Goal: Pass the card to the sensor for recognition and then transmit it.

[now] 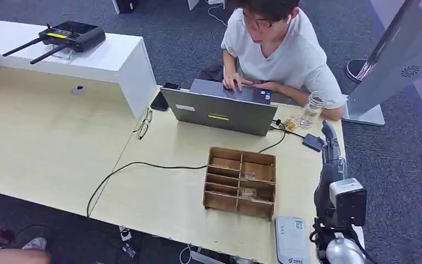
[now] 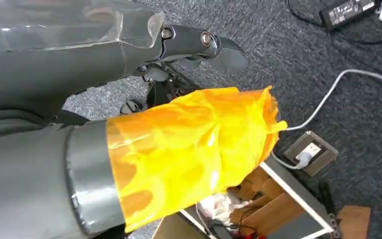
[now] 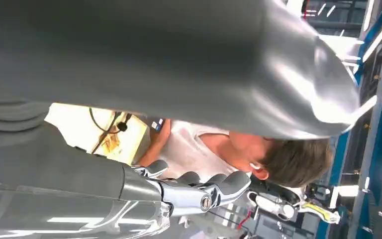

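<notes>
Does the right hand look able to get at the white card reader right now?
Probably yes: the reader lies at the table's near edge beside the raised right hand, with nothing between them.

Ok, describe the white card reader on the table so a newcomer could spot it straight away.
Start at the pale wooden table and find the brown wooden compartment box in front of the grey laptop. Just beyond the box's near right corner, at the table's near edge, lies the flat white rounded card reader, the only white device there.
</notes>
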`<action>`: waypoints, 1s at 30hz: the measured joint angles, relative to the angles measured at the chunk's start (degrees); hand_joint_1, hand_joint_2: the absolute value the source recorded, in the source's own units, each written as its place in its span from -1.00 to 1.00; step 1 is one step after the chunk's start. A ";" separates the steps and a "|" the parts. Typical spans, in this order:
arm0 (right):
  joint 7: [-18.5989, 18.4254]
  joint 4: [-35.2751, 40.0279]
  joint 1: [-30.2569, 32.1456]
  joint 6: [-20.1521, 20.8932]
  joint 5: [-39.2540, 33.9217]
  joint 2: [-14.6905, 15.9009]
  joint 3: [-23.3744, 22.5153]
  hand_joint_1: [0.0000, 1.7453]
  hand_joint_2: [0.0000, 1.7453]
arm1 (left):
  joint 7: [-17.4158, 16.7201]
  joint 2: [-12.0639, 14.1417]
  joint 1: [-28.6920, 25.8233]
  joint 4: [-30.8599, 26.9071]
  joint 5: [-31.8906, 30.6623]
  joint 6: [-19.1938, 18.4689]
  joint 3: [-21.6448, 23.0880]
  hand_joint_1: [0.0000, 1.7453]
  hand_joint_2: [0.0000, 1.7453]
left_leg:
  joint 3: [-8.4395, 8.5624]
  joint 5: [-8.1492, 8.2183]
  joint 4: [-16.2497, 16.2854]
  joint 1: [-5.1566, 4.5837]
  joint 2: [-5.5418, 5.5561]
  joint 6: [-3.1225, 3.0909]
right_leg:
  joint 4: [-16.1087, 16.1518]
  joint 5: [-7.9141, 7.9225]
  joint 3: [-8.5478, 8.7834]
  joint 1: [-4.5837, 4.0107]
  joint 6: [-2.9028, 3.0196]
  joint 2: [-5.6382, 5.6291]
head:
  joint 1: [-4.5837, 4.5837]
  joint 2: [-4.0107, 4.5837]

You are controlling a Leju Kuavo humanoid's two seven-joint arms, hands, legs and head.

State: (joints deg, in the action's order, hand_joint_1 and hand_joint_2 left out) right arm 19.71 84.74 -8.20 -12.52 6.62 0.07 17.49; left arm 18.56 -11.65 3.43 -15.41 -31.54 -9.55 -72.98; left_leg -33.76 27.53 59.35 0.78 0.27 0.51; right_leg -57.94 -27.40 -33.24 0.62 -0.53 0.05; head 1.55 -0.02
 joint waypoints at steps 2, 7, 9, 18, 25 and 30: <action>0.37 0.11 0.27 0.00 0.85 0.00 0.02 -1.00 -1.00 | 0.04 -0.15 -0.04 -0.33 0.26 0.18 -0.35 -1.00 -1.00 | 0.00 0.00 0.00 0.00 0.00 0.00 | 0.00 0.00 0.00 0.00 0.00 0.00 | 0.00 0.00; -0.28 3.33 4.36 -2.80 8.23 -1.23 0.96 -1.00 1.00 | -0.02 -0.37 -0.27 -0.90 -0.11 0.63 -0.48 -1.00 -1.00 | -0.03 0.01 0.00 0.01 0.09 0.01 | 0.00 -0.02 0.01 0.00 -0.01 0.04 | -0.02 0.00; -0.57 5.22 6.22 -3.95 11.10 -1.95 2.70 -1.00 1.00 | -0.31 -0.37 -0.31 -1.14 -0.70 0.68 -0.48 -1.00 -1.00 | -0.02 0.04 -0.01 0.02 0.02 0.05 | 0.00 -0.03 -0.03 0.00 0.00 -0.03 | 0.02 0.00; -0.68 8.35 9.15 -6.05 17.81 -1.95 6.40 -1.00 1.00 | -0.35 -0.37 -0.39 -1.55 -3.75 2.03 -0.37 -1.00 -1.00 | -0.01 0.03 -0.03 0.01 0.03 0.04 | 0.00 -0.06 -0.01 -0.01 0.04 0.00 | -0.02 0.00; -2.03 8.39 9.69 -8.83 24.53 -1.40 8.98 -1.00 1.00 | -0.59 -0.31 -0.48 -1.55 -6.34 2.91 0.20 -1.00 -1.00 | -0.01 0.03 -0.03 0.01 0.03 0.04 | 0.00 -0.06 0.00 -0.01 0.04 -0.01 | -0.02 0.00; -3.21 8.17 9.67 -9.81 28.19 -0.48 10.84 -1.00 1.00 | -1.22 -0.22 -0.49 -1.55 -7.98 2.99 1.33 -1.00 -1.00 | -0.01 0.03 -0.03 0.01 0.03 0.04 | 0.00 -0.06 0.00 -0.01 0.04 0.00 | 0.00 0.00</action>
State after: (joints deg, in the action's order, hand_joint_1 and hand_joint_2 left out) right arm 16.50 92.91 1.47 -22.34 34.81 -0.41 28.33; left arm 17.33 -11.87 2.94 -16.96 -39.52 -6.56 -71.65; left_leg -33.77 27.56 59.32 0.79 0.30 0.55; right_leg -57.94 -27.46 -33.25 0.61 -0.49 0.05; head 1.55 -0.02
